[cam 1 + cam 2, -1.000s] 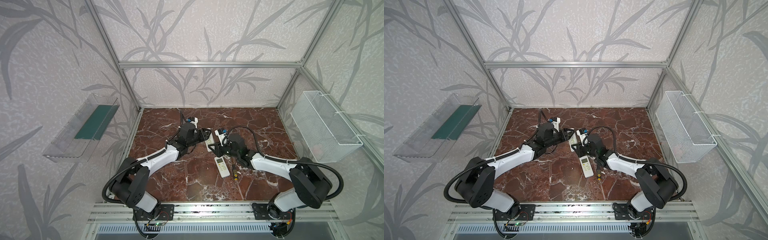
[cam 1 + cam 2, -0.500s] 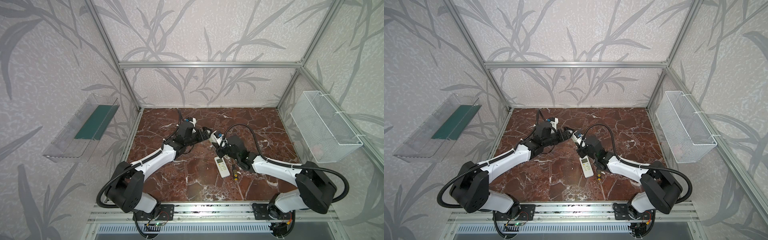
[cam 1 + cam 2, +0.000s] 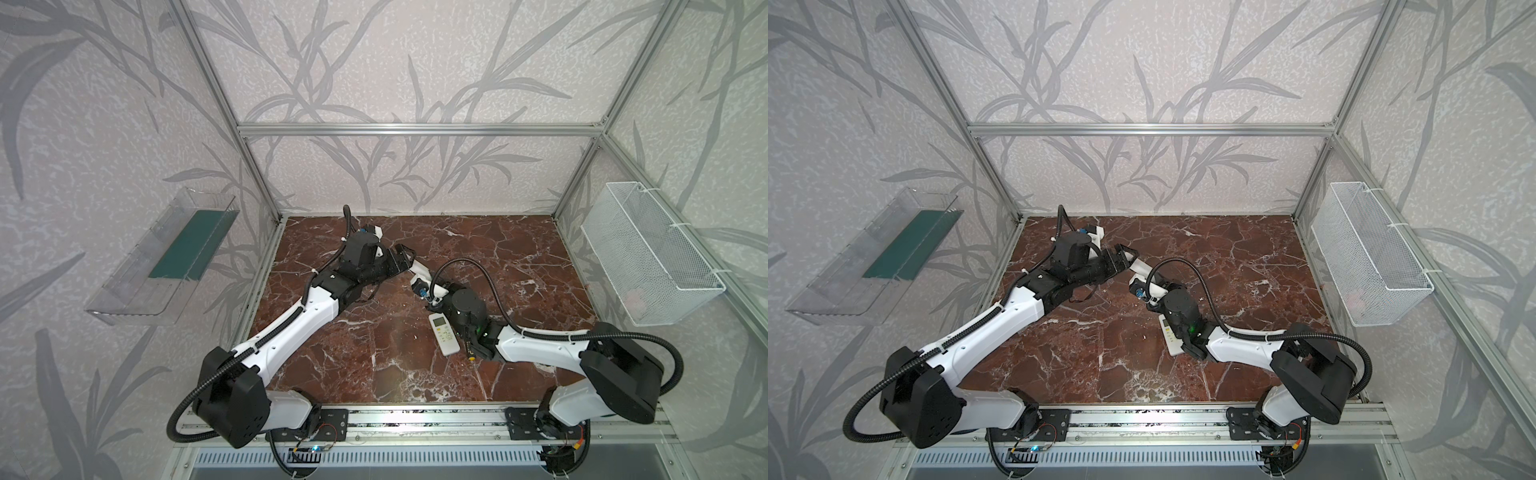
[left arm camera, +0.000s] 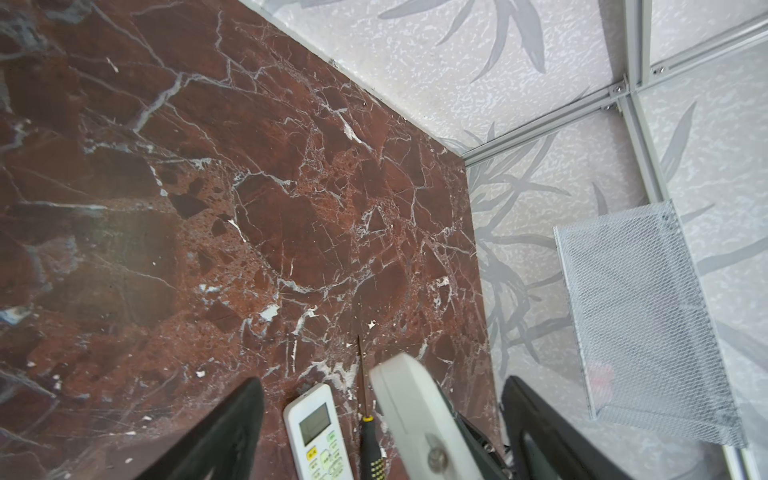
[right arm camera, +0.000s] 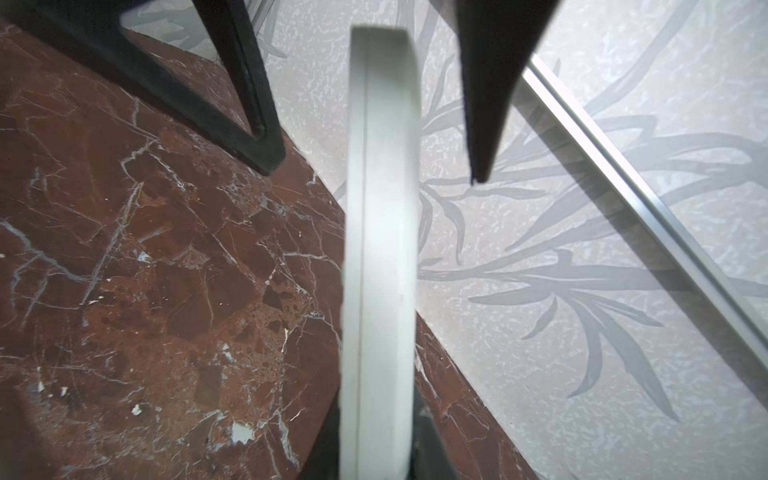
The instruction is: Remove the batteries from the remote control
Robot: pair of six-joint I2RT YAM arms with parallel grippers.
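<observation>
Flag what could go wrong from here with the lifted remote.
1. The right tool pinches the lifted white remote by one end only; if the open left tool closes off-centre on the far end, it could lever the remote loose onto the marble table.
2. The second remote and the screwdriver lie on the table nearby; a drop or low sweep could knock them.
3. No batteries show in any view, so the left tool may clamp plain casing.
</observation>
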